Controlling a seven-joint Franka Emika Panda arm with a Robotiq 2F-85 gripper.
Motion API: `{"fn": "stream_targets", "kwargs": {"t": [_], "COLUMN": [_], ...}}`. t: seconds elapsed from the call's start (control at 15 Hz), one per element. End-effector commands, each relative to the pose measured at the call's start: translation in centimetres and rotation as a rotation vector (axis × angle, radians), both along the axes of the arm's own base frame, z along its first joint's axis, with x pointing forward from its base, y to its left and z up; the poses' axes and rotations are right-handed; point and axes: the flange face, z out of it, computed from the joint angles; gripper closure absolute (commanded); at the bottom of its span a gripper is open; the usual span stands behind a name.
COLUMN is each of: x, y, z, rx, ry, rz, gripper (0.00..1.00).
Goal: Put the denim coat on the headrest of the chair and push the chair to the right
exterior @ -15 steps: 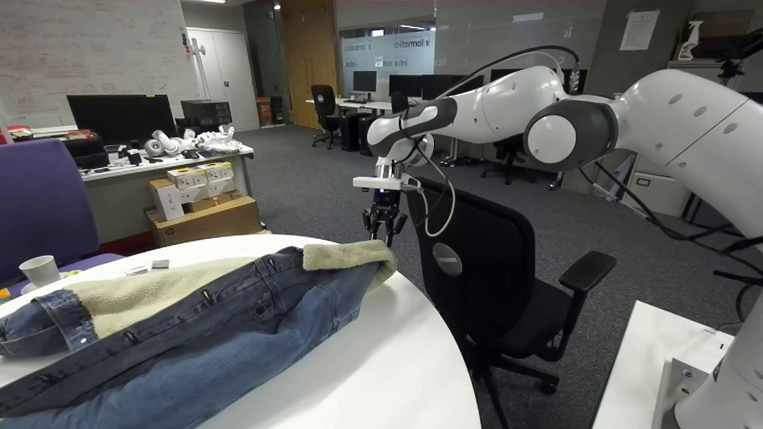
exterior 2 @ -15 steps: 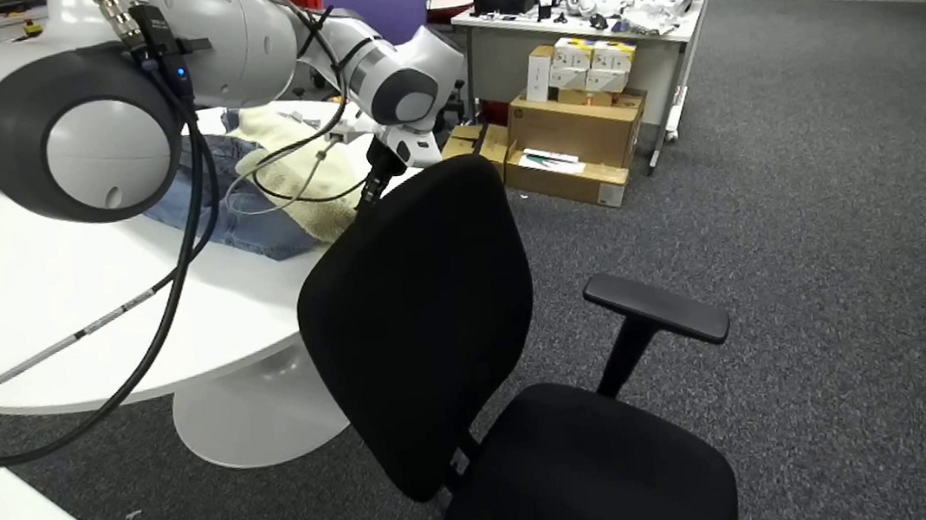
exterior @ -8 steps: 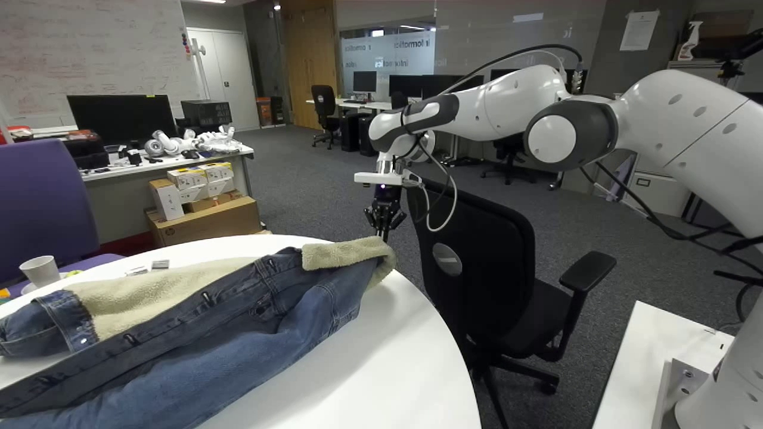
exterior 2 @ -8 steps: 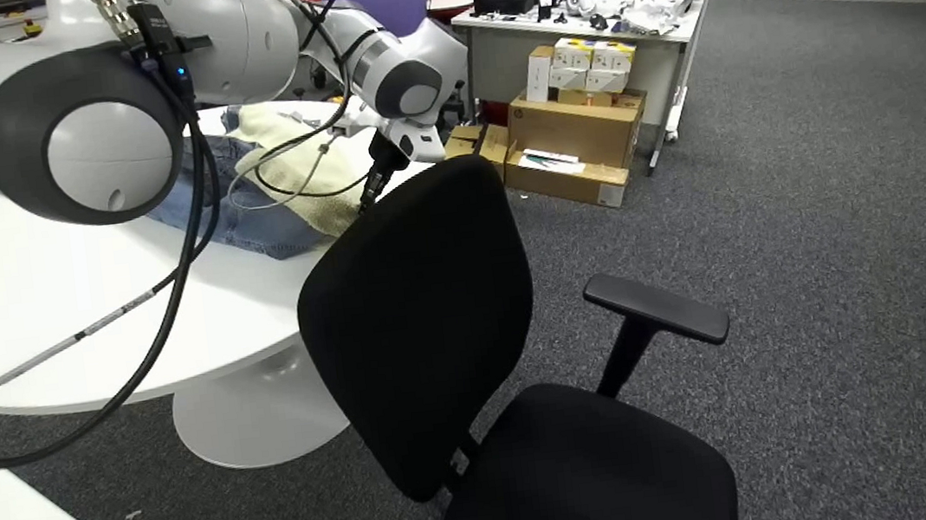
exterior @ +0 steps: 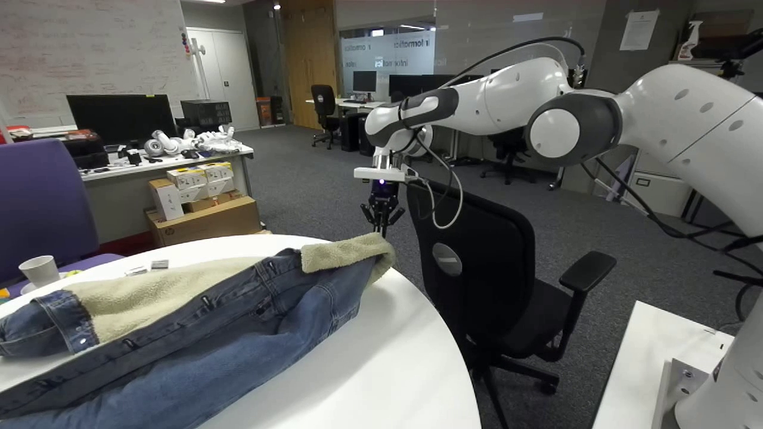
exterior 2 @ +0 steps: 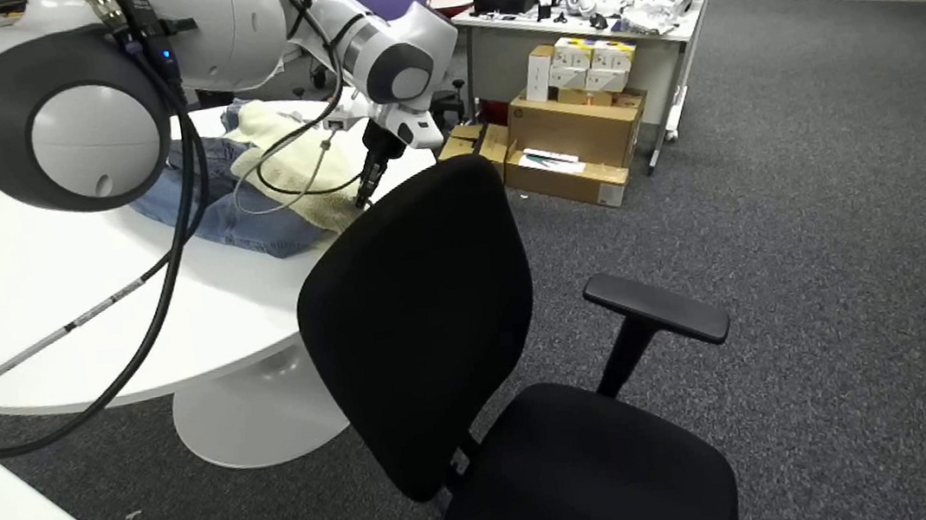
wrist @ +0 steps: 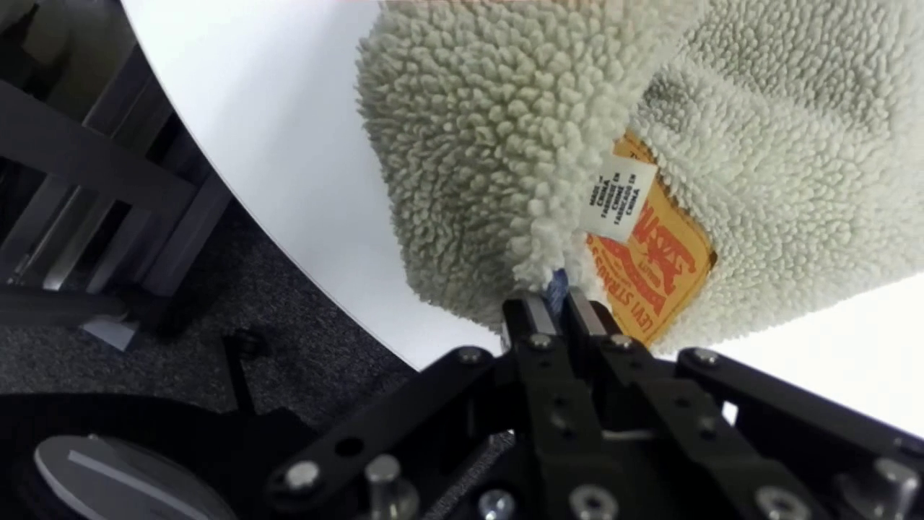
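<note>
The denim coat (exterior: 238, 351) lies on the white round table (exterior: 417, 369), blue outside with cream fleece lining; it also shows in an exterior view (exterior 2: 250, 227). My gripper (exterior: 380, 229) points down at the coat's collar end by the table edge. In the wrist view, the gripper (wrist: 554, 302) is shut on the coat's collar edge, with a bit of blue denim between the fingertips and fleece (wrist: 476, 144) around them. The black chair (exterior 2: 453, 322) stands beside the table with its back towards it. Its headrest is bare, just beside the gripper.
The chair's armrest (exterior 2: 652, 308) sticks out on its far side. A white cup (exterior: 40, 271) and a purple chair (exterior: 42, 202) are at the table's far side. Cardboard boxes (exterior 2: 572, 143) stand by a desk. Arm cables (exterior 2: 185, 265) hang over the table.
The gripper's fingers have come closer together over the last second. The gripper has risen slightly, and the fleece collar edge has lifted a little with it. The chair has not moved.
</note>
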Motion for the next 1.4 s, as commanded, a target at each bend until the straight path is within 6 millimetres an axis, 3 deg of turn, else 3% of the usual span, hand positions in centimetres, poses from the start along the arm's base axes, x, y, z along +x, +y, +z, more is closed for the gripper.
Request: {"fn": "stream_targets", "kwargs": {"t": [0.0, 0.33, 0.8, 1.33], "x": [-1.7, -4.1, -7.6, -15.1], "y": [-0.2, -1.4, -1.9, -0.6], "z": [5.0, 9.0, 13.2, 17.5], "rx": [-0.069, -0.154, -0.135, -0.121], "ry": [-0.032, -0.117, -0.293, -0.373], "rz": [0.139, 0.29, 0.436, 0.575], "gripper": [0.98, 0.98, 0.98, 0.98]}}
